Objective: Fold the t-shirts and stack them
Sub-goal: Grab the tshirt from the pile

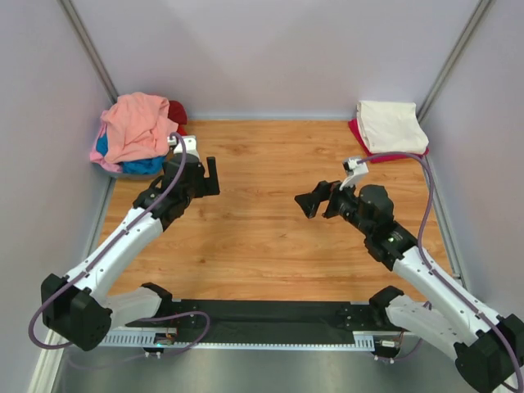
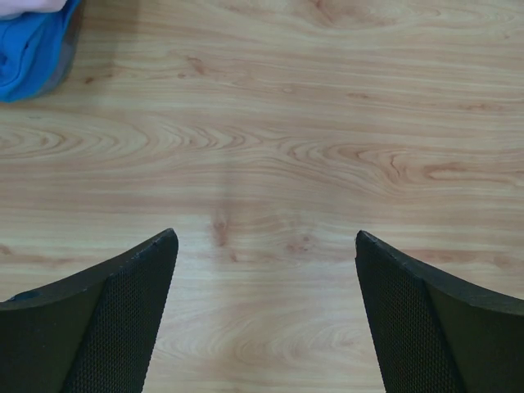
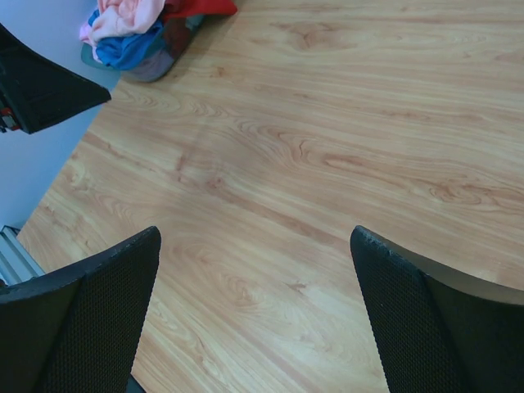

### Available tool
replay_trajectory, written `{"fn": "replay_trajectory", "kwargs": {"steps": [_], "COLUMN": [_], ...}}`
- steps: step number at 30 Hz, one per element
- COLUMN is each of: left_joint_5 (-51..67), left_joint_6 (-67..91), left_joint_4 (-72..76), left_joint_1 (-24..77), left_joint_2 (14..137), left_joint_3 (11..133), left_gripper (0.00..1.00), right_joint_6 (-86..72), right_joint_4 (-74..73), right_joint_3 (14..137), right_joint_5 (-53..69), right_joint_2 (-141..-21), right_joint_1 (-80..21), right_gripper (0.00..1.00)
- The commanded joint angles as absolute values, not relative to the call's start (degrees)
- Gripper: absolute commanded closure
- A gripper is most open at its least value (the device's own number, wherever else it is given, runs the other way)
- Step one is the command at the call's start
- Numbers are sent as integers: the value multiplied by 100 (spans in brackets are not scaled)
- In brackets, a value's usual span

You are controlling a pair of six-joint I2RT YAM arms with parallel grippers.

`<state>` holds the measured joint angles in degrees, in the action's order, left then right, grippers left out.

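The left gripper and right gripper both hung released and empty above the table. The next pull would best pinch only the salmon-pink shirt topping the crumpled heap in the far-left corner, lifting it off the blue shirt. A bin held the heap; a folded cream shirt lay far right, seemingly over a dark red shirt.

— What do we see on the tabletop?
— Light wood grain. At its far left corner we find a loose heap of shirts, pink on top and blue at the bottom.
— And the far right corner?
— A folded stack, where we see cream lying on dark red. The two piles sit well apart.
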<state>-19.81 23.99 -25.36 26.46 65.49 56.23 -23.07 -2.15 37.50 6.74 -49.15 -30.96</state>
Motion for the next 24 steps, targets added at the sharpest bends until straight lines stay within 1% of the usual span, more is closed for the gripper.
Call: {"fn": "replay_trajectory", "kwargs": {"steps": [1,6,12,18,19,21,24], "left_joint_5": [-2100,-1758,-1758,-1846,-1820,-1828,-2021], "left_joint_6": [2391,2329,1996,1697,1653,1346,785], "left_joint_4": [-2294,-2522,-2768,-3725,-3944,-4078,-4192], "left_joint_1": [2602,2312,1724,644,546,362,290], "left_joint_2": [6556,7083,7979,9437,9883,10551,11352], "left_joint_3": [6002,6722,8031,10210,10744,11413,12056], "left_gripper": [5,4,4,5,5,6,6], "right_joint_6": [-2337,-2382,-2452,-2443,-2426,-2408,-2382], "right_joint_4": [53,18,-650,-633,-659,-703,-764], "right_joint_3": [3815,3911,4140,4061,4052,4060,4061], "right_joint_5": [808,1011,958,1186,1187,1169,1187], "right_joint_2": [-5088,-5360,-5625,-5599,-5573,-5555,-5502], "right_joint_1": [-3120,-3120,-3120,-3120,-3120,-3120,-3120], "right_gripper": [0,0,0,0,0,0,0]}}
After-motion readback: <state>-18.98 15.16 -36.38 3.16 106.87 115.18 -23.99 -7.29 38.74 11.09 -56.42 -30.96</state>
